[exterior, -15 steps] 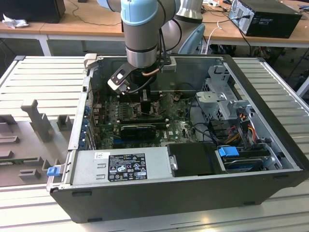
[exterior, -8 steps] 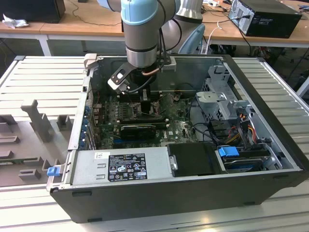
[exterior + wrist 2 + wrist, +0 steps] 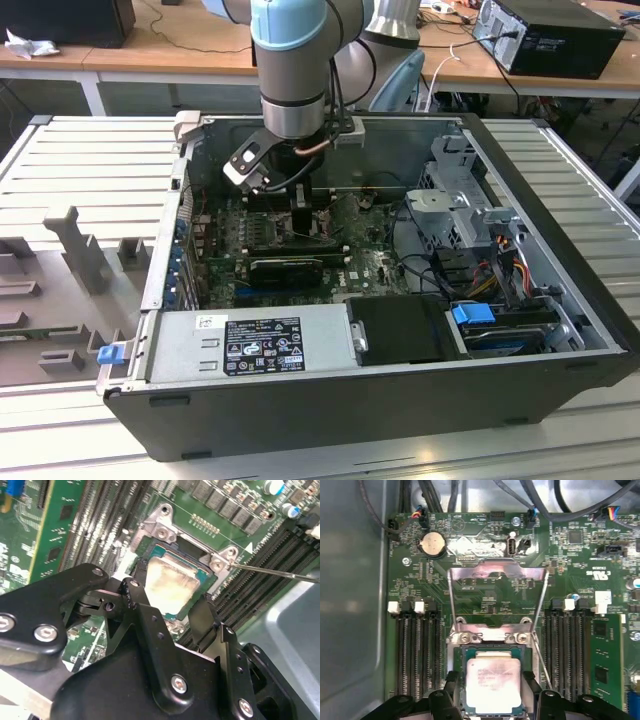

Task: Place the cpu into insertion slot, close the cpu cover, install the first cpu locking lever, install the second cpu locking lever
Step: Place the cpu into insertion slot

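One hand [image 3: 491,676] is open over the cpu [image 3: 492,684] at the insertion slot [image 3: 454,655].

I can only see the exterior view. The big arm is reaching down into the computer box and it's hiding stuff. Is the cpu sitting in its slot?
Observer: Yes. In both wrist views the cpu lies flat in the slot.
Operator: Cool! Is the cover shut on top of it?
Observer: No. In the first wrist view the cover is swung up off the slot, so the cpu's top is bare.
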